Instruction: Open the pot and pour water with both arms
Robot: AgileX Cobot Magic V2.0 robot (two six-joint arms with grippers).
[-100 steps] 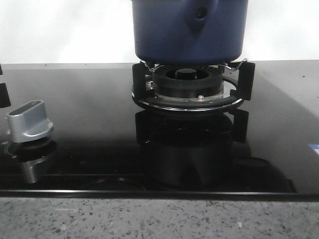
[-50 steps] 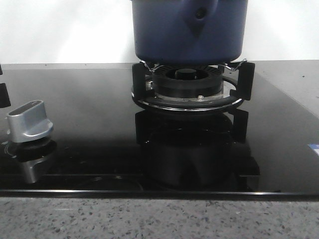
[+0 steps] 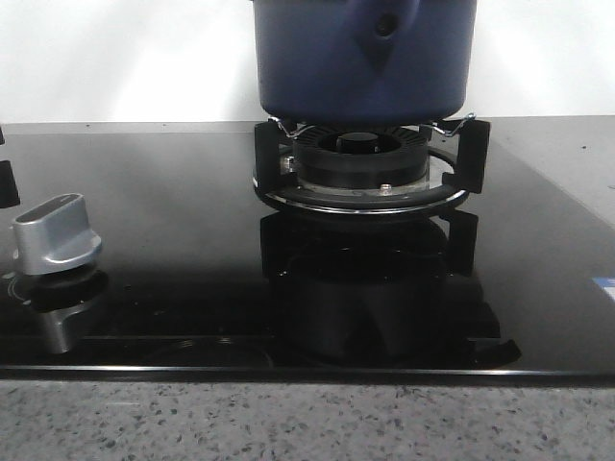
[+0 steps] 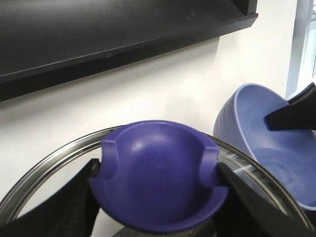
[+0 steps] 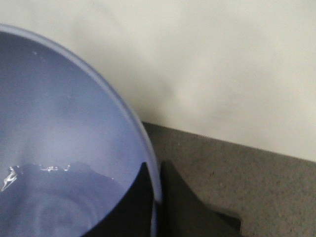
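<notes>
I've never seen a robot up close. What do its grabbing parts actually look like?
Only the fingers show. Those of the left gripper are matte black, wedge-shaped, with ribbed inner faces. Those of the right gripper are black too, smooth and tapering to thin tips. No cables, markings or arm casings are in view.

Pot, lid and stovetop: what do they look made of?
Pot: probably coated metal; matte dark blue outside, paler blue inside, with bright glints.
Lid: clear glass in a shiny metal rim; the wall shows through it. Its knob looks like matte blue plastic or silicone.
Stovetop: glossy black glass, mirroring the burner grate, which looks like matte black metal.
</notes>
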